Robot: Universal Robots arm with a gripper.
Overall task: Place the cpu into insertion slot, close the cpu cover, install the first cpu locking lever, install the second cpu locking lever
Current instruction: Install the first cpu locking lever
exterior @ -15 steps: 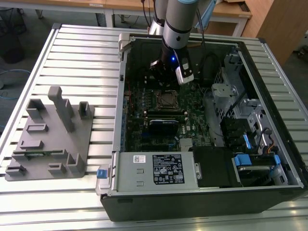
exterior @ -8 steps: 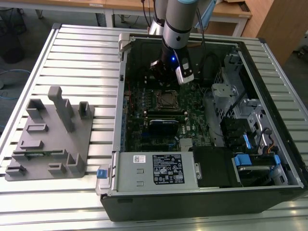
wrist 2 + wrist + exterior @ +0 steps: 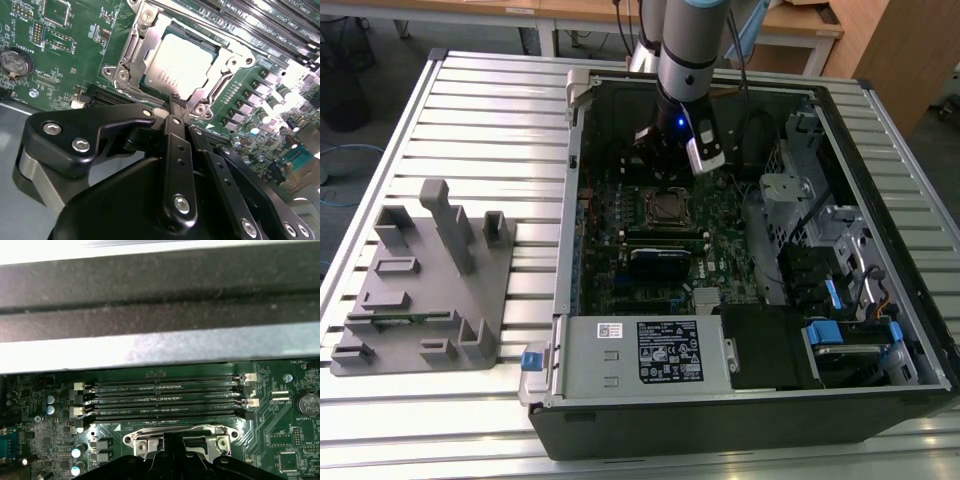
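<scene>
The cpu [image 3: 181,64], a pale silver square chip, lies flat in the insertion slot, whose dark rim [image 3: 192,36] shows along one chip edge. The cpu cover [image 3: 131,55], a silver metal frame, lies down around the chip. My gripper [image 3: 175,100] is shut with its black fingertips pressed together at the near edge of the frame, nothing visible between them. In the exterior view the gripper [image 3: 662,178] hangs just above the socket, and the cpu [image 3: 667,207] shows on the green board. The frame's edge [image 3: 150,435] shows in the first wrist view beside the gripper [image 3: 172,441].
The open computer case [image 3: 560,250] lies on a slatted table. A grey power supply [image 3: 640,355] fills its front, a metal drive cage [image 3: 800,220] its right. Long black memory slots [image 3: 165,397] run beside the socket. A grey fixture [image 3: 425,290] stands at the exterior view's left.
</scene>
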